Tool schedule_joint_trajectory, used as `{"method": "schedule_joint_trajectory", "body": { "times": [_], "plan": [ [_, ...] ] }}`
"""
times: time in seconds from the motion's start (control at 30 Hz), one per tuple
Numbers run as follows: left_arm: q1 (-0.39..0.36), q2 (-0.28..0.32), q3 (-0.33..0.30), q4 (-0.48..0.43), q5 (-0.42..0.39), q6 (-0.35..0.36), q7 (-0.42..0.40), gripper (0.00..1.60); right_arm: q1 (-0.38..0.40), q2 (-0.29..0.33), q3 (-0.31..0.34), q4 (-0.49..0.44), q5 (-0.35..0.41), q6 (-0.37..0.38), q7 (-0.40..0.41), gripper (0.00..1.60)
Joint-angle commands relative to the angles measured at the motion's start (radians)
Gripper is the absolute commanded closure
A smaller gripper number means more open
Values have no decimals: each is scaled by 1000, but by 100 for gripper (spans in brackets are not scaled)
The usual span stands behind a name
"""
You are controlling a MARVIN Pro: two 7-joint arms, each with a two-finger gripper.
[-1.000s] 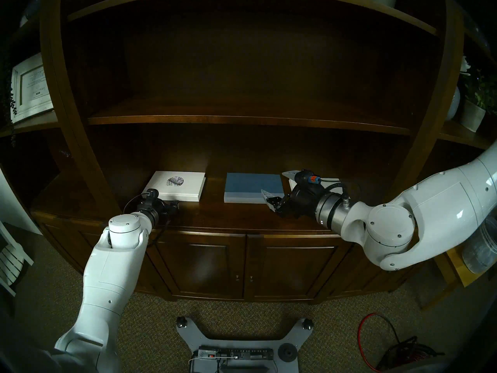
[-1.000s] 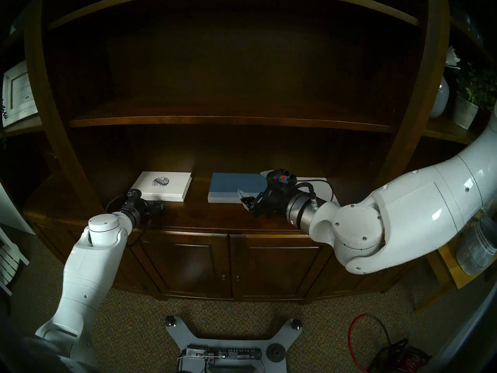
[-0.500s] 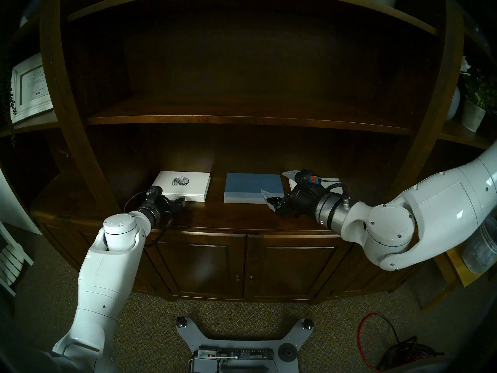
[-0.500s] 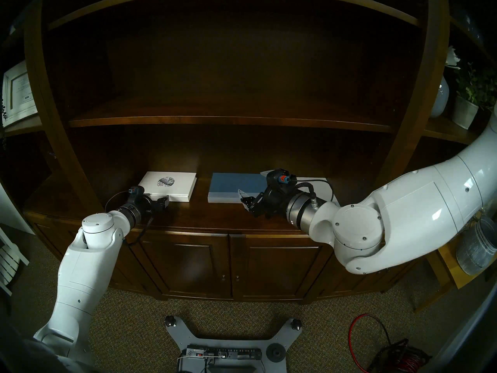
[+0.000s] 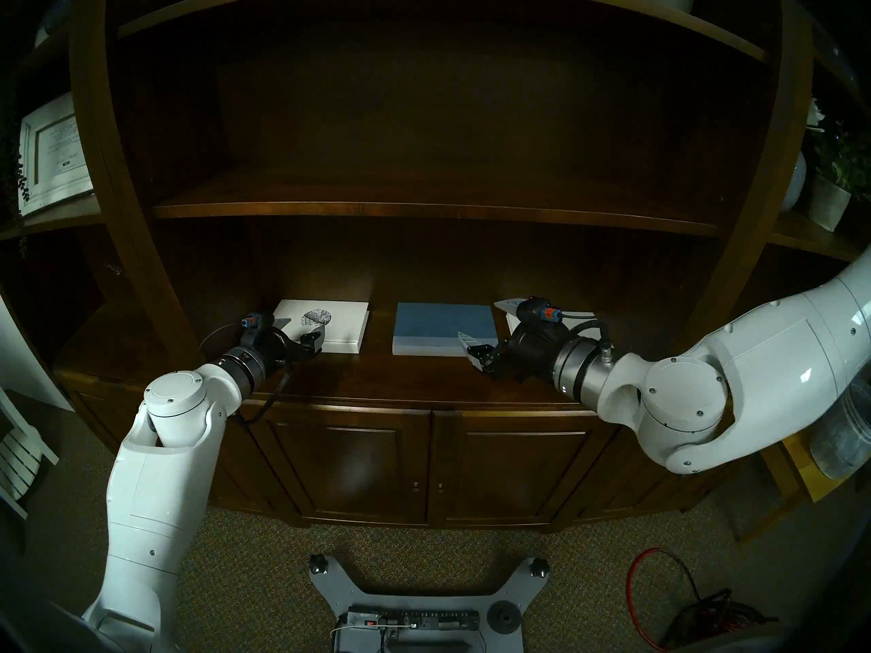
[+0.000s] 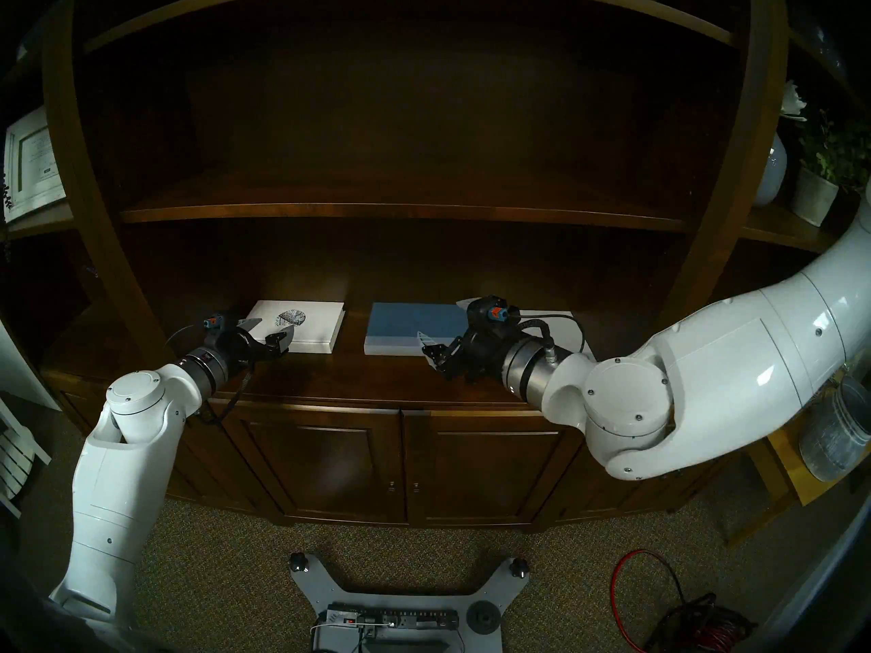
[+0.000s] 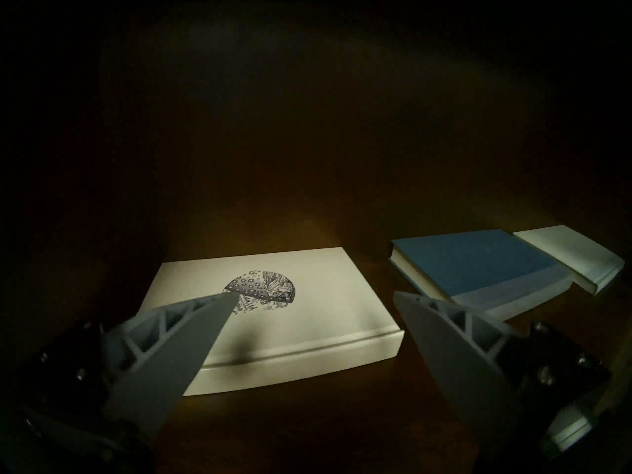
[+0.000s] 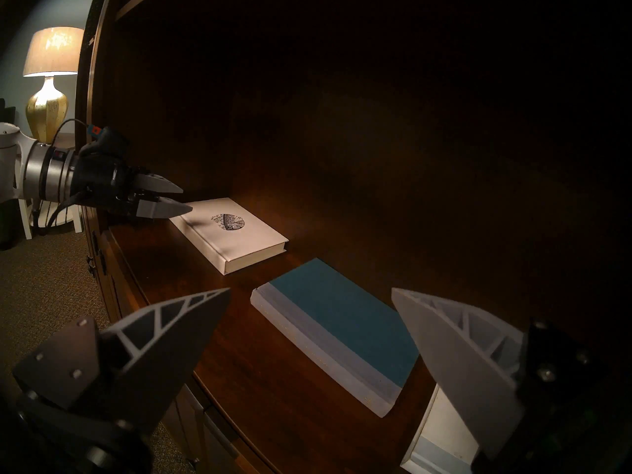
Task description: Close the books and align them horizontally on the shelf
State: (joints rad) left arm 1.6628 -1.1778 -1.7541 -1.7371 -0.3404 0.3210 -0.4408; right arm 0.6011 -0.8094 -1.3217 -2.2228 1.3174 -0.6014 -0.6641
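Three closed books lie flat in a row on the dark wooden shelf (image 5: 377, 378). The white book with the round emblem (image 5: 337, 327) is at the left, the blue book (image 5: 443, 324) in the middle. The white book with the pale blue band (image 7: 574, 258) is at the right, mostly hidden behind my right wrist in the head views. My left gripper (image 5: 301, 331) is open and empty, just above the emblem book's front left corner (image 7: 273, 326). My right gripper (image 5: 485, 327) is open and empty, over the blue book's right end (image 8: 342, 326).
An upper shelf board (image 5: 424, 211) overhangs the books. The bookcase side posts stand at left and right. A framed certificate (image 5: 52, 152) is far left, a potted plant (image 5: 832, 199) far right. A lit lamp (image 8: 51, 83) stands beyond the bookcase. A red cable (image 5: 660, 591) lies on the carpet.
The emblem book slid a little to the right. My left gripper then moved from its front edge back and left to its front left corner. The right arm has not moved.
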Motion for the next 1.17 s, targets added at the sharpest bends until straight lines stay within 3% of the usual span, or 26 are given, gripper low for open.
{"method": "schedule_joint_trajectory", "body": {
  "times": [0.0, 0.23, 0.47, 0.6, 0.8, 1.13],
  "plan": [
    [114, 50, -61, -116, -60, -65, -122, 0, 19, 3, 16, 2, -5, -9, -2, 0],
    [219, 41, -148, -208, -89, -90, -255, 0, 20, 4, 16, 1, -6, -10, -2, 0],
    [324, -14, -241, -291, -85, -111, -334, 0, 21, 6, 16, 0, -8, -13, -2, 0],
    [379, -39, -269, -339, -84, -107, -297, 0, 22, 7, 16, 0, -12, -15, -3, 0],
    [344, -51, -235, -321, -59, -65, -254, 0, 22, 8, 16, 0, -15, -16, -4, 0],
    [346, -50, -232, -323, -58, -60, -243, 0, 21, 9, 16, 0, -16, -15, -5, 0]
  ]
}}
